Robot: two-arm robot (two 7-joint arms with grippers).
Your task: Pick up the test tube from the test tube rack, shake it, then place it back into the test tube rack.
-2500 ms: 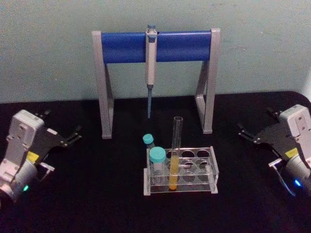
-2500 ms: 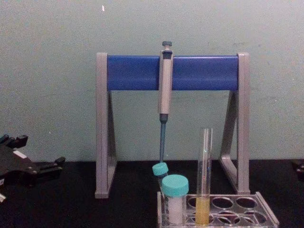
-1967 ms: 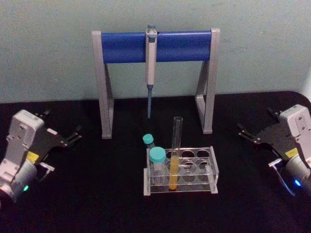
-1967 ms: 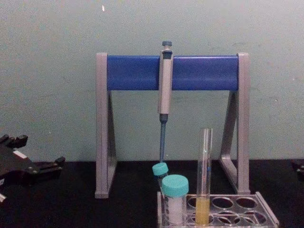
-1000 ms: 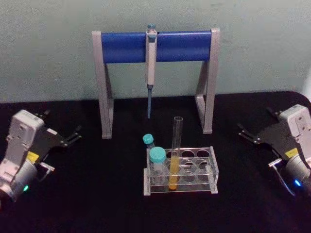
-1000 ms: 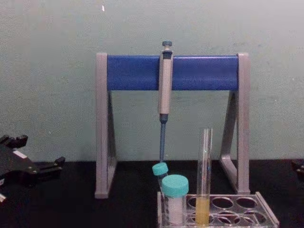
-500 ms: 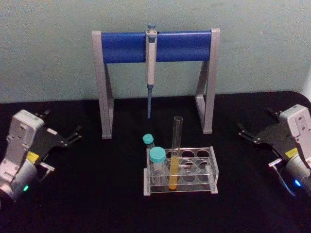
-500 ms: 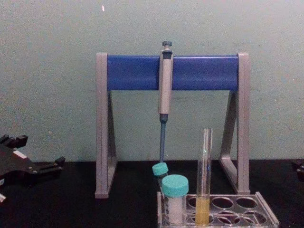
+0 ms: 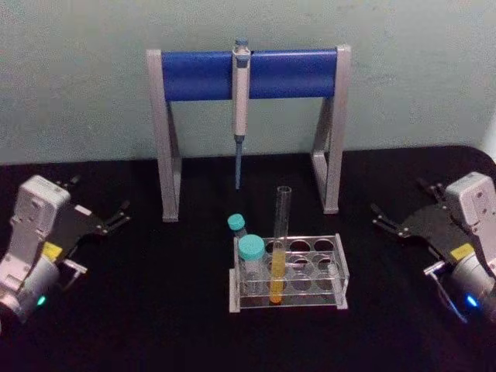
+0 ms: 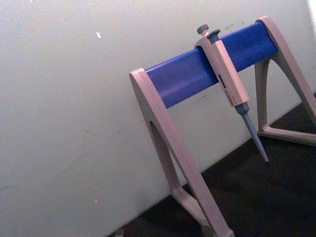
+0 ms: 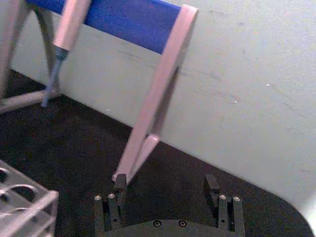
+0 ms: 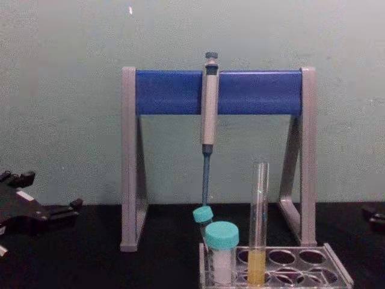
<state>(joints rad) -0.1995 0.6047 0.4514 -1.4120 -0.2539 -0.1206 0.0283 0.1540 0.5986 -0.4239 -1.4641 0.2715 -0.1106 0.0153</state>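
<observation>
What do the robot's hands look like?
The left gripper and right gripper each have a boxy light-grey body, flat black fingers and a small yellow sticker. A green light glows on the left arm and a blue one on the right, where a thin pale cable loops.

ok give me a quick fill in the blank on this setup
The test tube stands in the test tube rack with ____ liquid in its lower part.
A pipette hangs from the stand, whose top bar is ____.
The left gripper and the right gripper each sit off to one side with fingers ____.
Missing words: yellow; blue; open.
</observation>
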